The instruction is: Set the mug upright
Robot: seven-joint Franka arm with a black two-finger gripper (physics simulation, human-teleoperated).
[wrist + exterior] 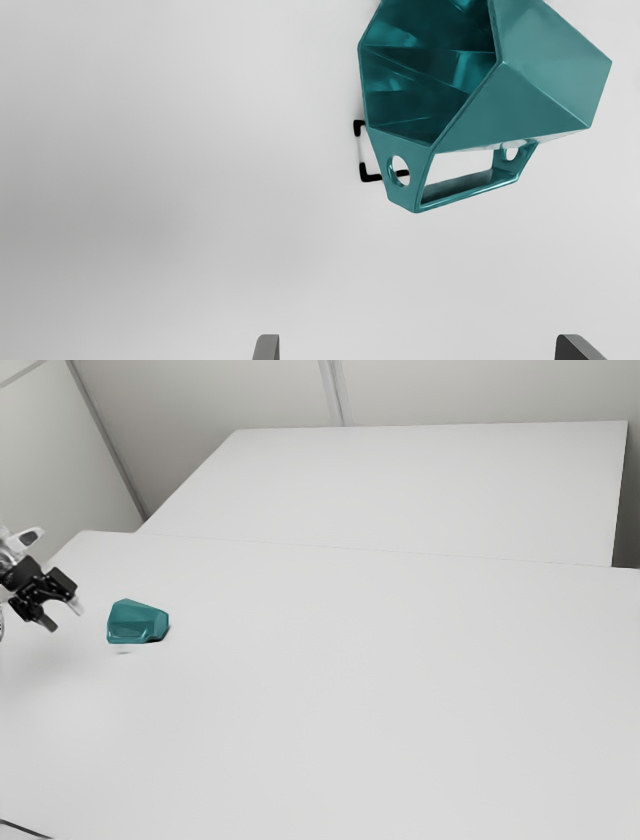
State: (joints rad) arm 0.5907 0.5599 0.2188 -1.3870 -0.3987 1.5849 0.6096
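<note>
In the exterior view, our arm (13,545) is near nine o'clock. Our black gripper (63,616) points between four and five o'clock, its two fingers (268,348) wide apart.

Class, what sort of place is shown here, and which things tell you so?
Probably a robot test room or lab, judging by the black gripper, the broad white table and the plain, pale walls.

- White table (380,710), super plain, takes up most of the exterior view.
- Teal faceted mug (137,622) flopped on its side, exterior view's left, kinda toward the far side.
- Black corner-shaped marks (369,177) just beside the mug's handle (407,194).
</note>
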